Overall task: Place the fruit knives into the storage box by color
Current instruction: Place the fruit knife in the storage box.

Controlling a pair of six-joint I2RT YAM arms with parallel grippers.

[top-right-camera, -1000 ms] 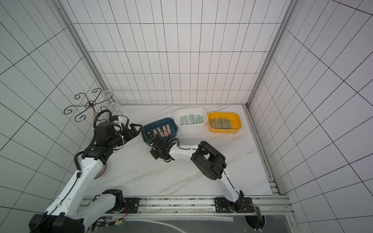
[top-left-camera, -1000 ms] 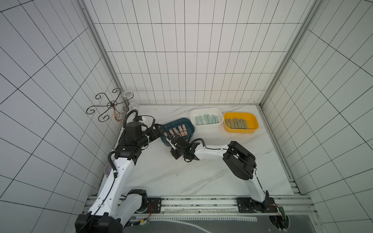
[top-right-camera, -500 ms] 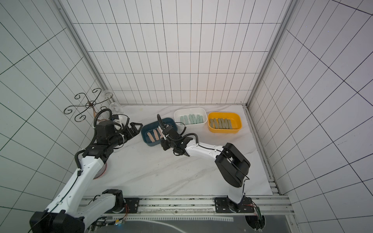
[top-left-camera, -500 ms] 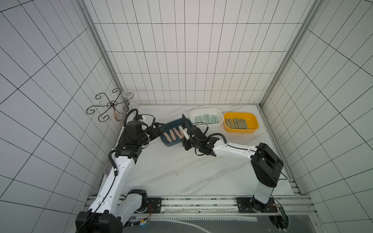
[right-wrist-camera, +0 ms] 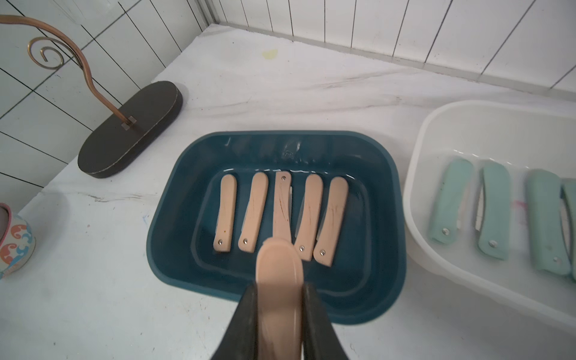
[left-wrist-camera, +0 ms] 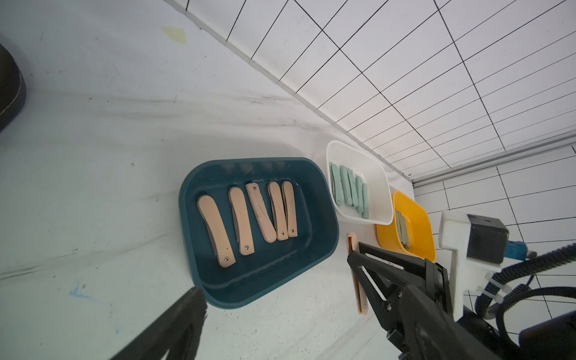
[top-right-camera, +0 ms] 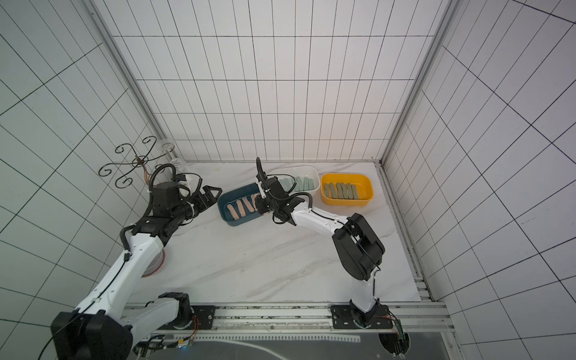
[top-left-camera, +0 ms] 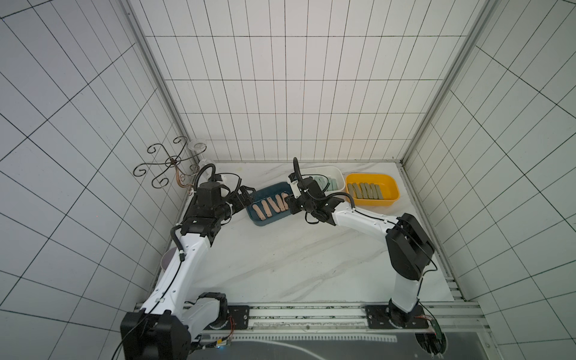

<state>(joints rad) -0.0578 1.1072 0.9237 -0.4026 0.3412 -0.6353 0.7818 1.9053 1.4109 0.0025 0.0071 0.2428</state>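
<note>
My right gripper [right-wrist-camera: 279, 287] is shut on a peach-pink fruit knife [right-wrist-camera: 279, 274], gripping its narrow edges. It hovers over the near rim of the dark blue storage box [right-wrist-camera: 162, 224], where several peach-pink knives [right-wrist-camera: 282, 208] lie side by side. The held knife [left-wrist-camera: 351, 241] shows edge-on in the left wrist view. In both top views my left gripper [top-right-camera: 216, 195] stands open and empty just left of the blue box [top-left-camera: 258, 222]. Mint-green knives [right-wrist-camera: 494, 215] lie in the white box [top-left-camera: 340, 176]. Olive-grey knives [top-left-camera: 364, 191] lie in the yellow box [top-left-camera: 393, 197].
A scrolled iron stand [top-left-camera: 170, 162] with a dark oval base [right-wrist-camera: 131, 131] stands in the back-left corner, a wine glass [top-left-camera: 199, 146] beside it. A patterned cup [right-wrist-camera: 12, 243] sits at the table's left edge. Tiled walls close the back and both sides.
My right arm rose and carried the held knife from the table in front of the blue box up to its near rim. The left arm stayed put.
</note>
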